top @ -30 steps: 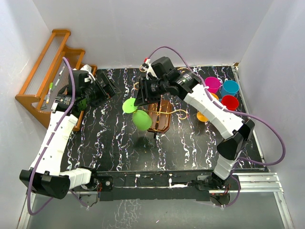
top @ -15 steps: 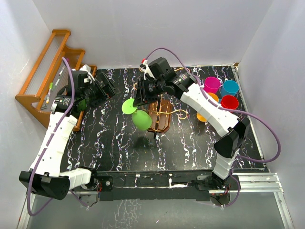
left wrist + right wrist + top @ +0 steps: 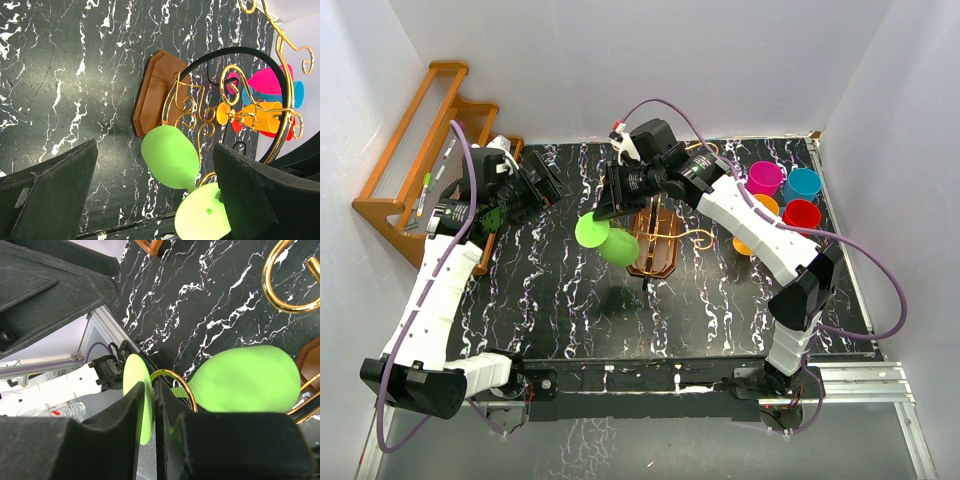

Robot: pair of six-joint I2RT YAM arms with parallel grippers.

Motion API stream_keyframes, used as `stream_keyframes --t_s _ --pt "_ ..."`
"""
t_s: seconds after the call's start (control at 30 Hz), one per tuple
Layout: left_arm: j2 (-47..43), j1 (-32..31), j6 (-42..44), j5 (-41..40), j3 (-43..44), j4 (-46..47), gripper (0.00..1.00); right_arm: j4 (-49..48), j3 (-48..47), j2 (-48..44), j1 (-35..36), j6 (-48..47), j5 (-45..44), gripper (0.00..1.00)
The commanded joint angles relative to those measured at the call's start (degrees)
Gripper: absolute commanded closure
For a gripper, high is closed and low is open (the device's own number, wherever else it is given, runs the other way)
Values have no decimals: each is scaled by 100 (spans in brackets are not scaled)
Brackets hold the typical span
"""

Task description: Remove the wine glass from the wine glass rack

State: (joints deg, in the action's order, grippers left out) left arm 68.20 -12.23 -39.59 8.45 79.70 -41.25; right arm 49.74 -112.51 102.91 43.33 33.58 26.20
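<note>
White walls (image 3: 620, 60), black marbled table (image 3: 720, 310)

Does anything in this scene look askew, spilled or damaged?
Nothing is spilled or broken. Only the green wine glass looks askew: it hangs slanted from the wine glass rack, its foot pinched by the right gripper.

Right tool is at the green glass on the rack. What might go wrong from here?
1. The right tool seems to pinch only the thin foot of the wine glass, so it may pivot or slip.
2. The stem hangs inside the gold wire loop of the rack; pulling the wrong way could snag and tip it.
</note>
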Motion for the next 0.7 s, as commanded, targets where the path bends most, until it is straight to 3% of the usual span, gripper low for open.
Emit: stream_keyframes --t_s 0.0,0.23,0.5,0.67 --pt "-87 -8 67 16 135 -63 3 -487 -27 -6 -13 44 242 82" --pt "-121 -6 61 -8 125 -93 3 -440 -67 10 -12 52 210 91" --pt "-103 -8 23 105 15 -33 3 -261 -47 -68 -13 -1 374 92" --pt "-129 -6 -14 124 -12 -6 3 -273 54 -209 -35 54 -103 92"
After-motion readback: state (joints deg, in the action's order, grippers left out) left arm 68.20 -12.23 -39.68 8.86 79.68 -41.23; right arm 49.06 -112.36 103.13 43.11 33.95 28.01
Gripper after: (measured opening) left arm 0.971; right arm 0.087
